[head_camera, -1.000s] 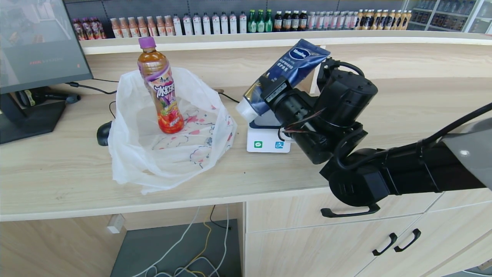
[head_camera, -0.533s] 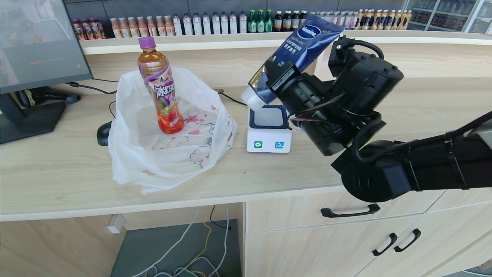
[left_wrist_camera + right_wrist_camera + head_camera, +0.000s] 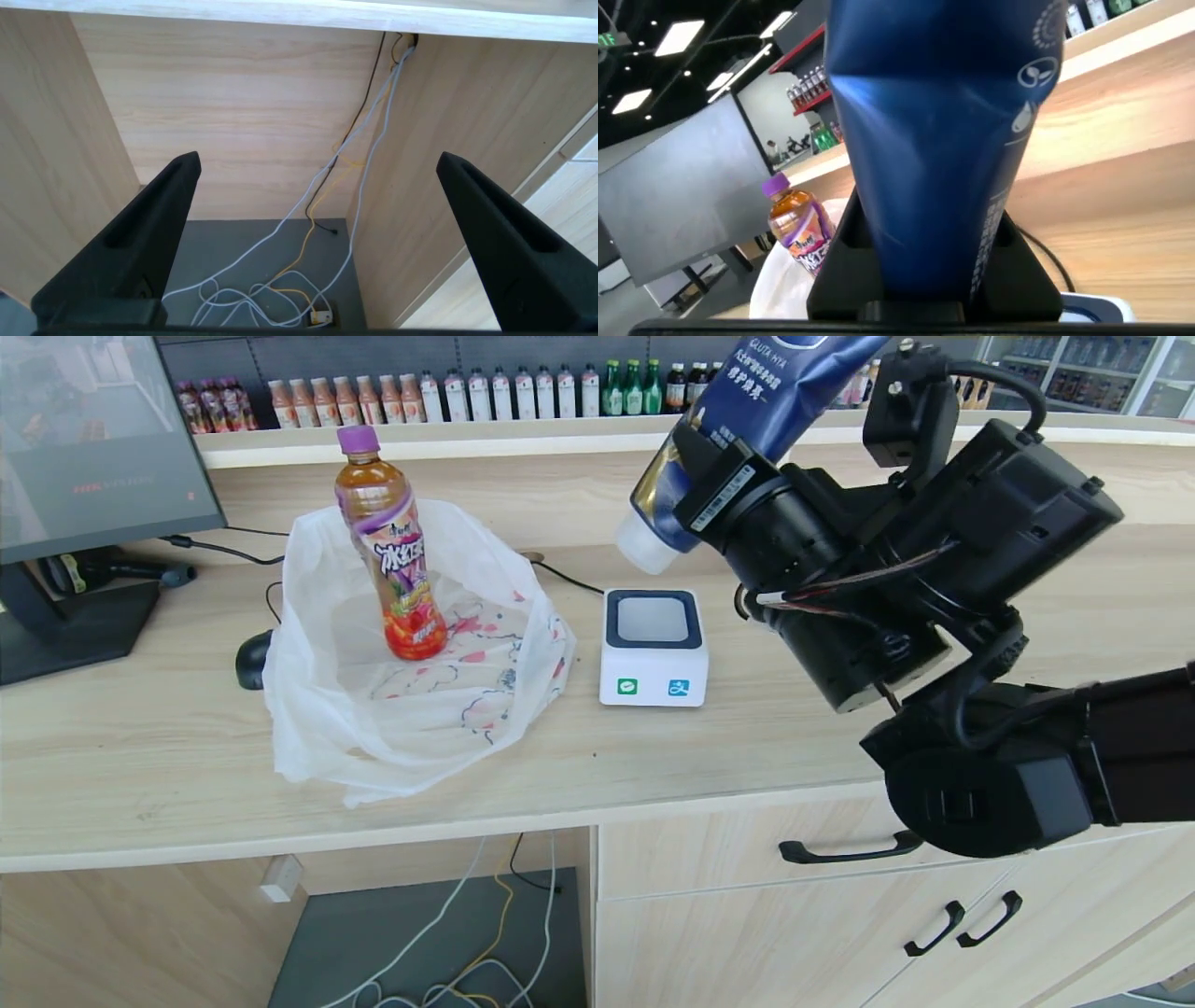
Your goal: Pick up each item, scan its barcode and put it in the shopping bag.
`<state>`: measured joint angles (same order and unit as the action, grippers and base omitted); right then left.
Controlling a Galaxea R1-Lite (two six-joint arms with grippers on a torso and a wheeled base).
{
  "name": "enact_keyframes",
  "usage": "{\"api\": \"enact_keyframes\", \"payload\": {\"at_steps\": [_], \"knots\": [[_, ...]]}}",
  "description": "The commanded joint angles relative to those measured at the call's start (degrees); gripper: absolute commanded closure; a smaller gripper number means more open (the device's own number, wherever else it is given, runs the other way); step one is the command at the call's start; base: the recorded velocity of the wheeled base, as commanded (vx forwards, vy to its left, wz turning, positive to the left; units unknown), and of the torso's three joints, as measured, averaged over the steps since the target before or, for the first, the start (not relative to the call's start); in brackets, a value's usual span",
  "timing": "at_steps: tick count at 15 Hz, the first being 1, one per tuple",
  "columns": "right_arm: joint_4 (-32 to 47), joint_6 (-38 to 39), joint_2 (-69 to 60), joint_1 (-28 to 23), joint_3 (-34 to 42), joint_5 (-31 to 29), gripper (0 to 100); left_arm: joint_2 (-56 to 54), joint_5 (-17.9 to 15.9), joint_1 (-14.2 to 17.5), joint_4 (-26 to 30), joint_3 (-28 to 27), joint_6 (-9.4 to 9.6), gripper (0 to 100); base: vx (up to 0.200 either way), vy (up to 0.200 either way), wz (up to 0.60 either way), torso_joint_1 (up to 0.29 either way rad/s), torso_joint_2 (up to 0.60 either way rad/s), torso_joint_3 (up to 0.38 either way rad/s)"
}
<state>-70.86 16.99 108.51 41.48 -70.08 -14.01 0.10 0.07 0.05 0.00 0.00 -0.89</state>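
Note:
My right gripper (image 3: 719, 476) is shut on a dark blue tube (image 3: 747, 420), held tilted high above the counter with its white cap (image 3: 644, 543) pointing down, above and behind the white scanner box (image 3: 653, 649). To the left, an orange drink bottle (image 3: 387, 551) with a purple cap stands upright inside the open white shopping bag (image 3: 411, 709). The right wrist view has the tube (image 3: 943, 121) clamped in the gripper (image 3: 929, 252), with the bottle (image 3: 799, 229) beyond. My left gripper (image 3: 318, 243) hangs open below the counter, nothing between its fingers.
A monitor (image 3: 93, 439), a handheld scanner (image 3: 112, 571) and a black mouse (image 3: 252, 658) sit at the counter's left. Bottles line the back shelf (image 3: 579, 387). Drawer handles (image 3: 845, 849) are below the counter edge; loose cables (image 3: 308, 233) hang in the recess underneath.
My right arm has lifted the blue tube up and to the right, off the scanner, whose top window is now uncovered. Bag and bottle are unmoved.

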Motion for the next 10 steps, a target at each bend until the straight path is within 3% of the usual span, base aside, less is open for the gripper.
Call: {"api": "enact_keyframes", "payload": {"at_steps": [1, 8, 10], "knots": [[-4.5, -2.8, -1.0, 0.4, 4.7, 0.0, 100, 0.0, 0.0, 0.0, 0.0, 0.0, 0.01, 0, 0.0, 0.0, 0.0, 0.0, 0.0, 0.0], [-18.8, -15.5, 3.5, -0.1, 8.7, 1.1, 100, 0.0, 0.0, 0.0, 0.0, 0.0, 0.63, 0, 0.0, 0.0, 0.0, 0.0, 0.0, 0.0], [-19.1, -18.8, 4.3, -1.5, 8.7, 1.9, 100, 0.0, 0.0, 0.0, 0.0, 0.0, 0.63, 0, 0.0, 0.0, 0.0, 0.0, 0.0, 0.0]]}}
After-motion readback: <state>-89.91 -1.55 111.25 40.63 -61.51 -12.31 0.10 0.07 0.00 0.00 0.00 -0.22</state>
